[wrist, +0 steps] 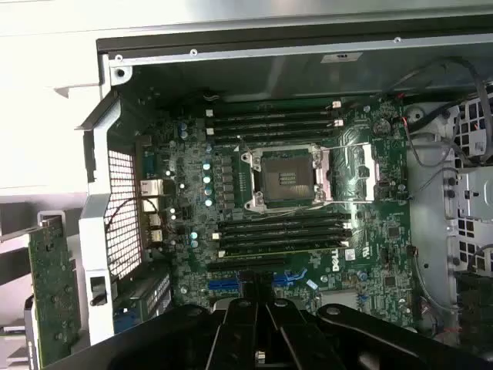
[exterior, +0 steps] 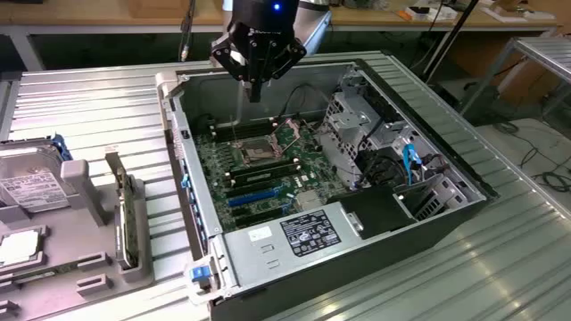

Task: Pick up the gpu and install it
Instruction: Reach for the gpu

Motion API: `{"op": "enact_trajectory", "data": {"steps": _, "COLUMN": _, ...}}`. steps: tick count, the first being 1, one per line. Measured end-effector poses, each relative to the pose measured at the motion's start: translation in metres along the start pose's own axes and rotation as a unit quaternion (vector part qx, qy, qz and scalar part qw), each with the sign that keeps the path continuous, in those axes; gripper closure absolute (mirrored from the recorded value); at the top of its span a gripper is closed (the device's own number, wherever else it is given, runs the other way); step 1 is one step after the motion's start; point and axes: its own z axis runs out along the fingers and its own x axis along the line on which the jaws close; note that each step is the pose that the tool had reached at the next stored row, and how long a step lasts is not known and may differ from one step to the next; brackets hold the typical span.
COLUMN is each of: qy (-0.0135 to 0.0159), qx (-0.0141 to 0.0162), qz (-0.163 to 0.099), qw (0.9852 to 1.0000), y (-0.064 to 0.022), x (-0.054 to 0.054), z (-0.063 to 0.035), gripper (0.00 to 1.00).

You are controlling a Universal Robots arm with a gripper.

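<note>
Black and closed on nothing, my claw (exterior: 254,93) hangs above the open computer case (exterior: 428,254); the gpu (exterior: 125,217) stands outside it.

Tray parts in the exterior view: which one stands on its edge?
The gpu, the thin dark card standing upright; the hard drive lies with its white label facing upward.

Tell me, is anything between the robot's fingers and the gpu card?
Yes, the computer case's side wall. The fingers hang over the open case, and the gpu stands outside it in a grey holder. Above the wall, nothing blocks the way.
</note>
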Motion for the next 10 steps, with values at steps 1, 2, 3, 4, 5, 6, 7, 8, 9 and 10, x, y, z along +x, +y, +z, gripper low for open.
{"op": "enact_trajectory", "data": {"steps": 1, "qy": 0.0000, "qx": 0.0000, "qz": 0.000, "qw": 1.0000, "y": 0.0000, "x": 0.000, "z": 0.0000, "gripper": 0.89}}
{"op": "enact_trajectory", "data": {"steps": 2, "qy": 0.0000, "qx": 0.0000, "qz": 0.000, "qw": 1.0000, "y": 0.0000, "x": 0.000, "z": 0.0000, "gripper": 0.89}}
{"op": "enact_trajectory", "data": {"steps": 3, "qy": -0.0004, "qx": 0.0001, "qz": 0.000, "qw": 1.0000, "y": 0.0000, "x": 0.001, "z": -0.0001, "gripper": 0.89}}
{"op": "enact_trajectory", "data": {"steps": 4, "qy": -0.0047, "qx": -0.0004, "qz": 0.000, "qw": 1.0000, "y": -0.0003, "x": 0.005, "z": -0.0001, "gripper": 0.89}}
{"op": "enact_trajectory", "data": {"steps": 5, "qy": -0.0105, "qx": -0.0008, "qz": 0.000, "qw": 0.9999, "y": -0.0007, "x": 0.009, "z": -0.0003, "gripper": 0.89}}
{"op": "enact_trajectory", "data": {"steps": 6, "qy": -0.0132, "qx": -0.0010, "qz": -0.001, "qw": 0.9999, "y": -0.0008, "x": 0.010, "z": -0.0003, "gripper": 0.89}}
{"op": "enact_trajectory", "data": {"steps": 7, "qy": -0.0162, "qx": -0.0013, "qz": -0.001, "qw": 0.9999, "y": -0.0009, "x": 0.012, "z": -0.0003, "gripper": 0.89}}
{"op": "enact_trajectory", "data": {"steps": 8, "qy": -0.0194, "qx": -0.0015, "qz": -0.001, "qw": 0.9998, "y": -0.0011, "x": 0.014, "z": -0.0004, "gripper": 0.89}}
{"op": "enact_trajectory", "data": {"steps": 9, "qy": -0.0224, "qx": -0.0017, "qz": -0.001, "qw": 0.9997, "y": -0.0012, "x": 0.016, "z": -0.0004, "gripper": 0.89}}
{"op": "enact_trajectory", "data": {"steps": 10, "qy": -0.0267, "qx": -0.0020, "qz": -0.001, "qw": 0.9996, "y": -0.0014, "x": 0.018, "z": -0.0005, "gripper": 0.89}}
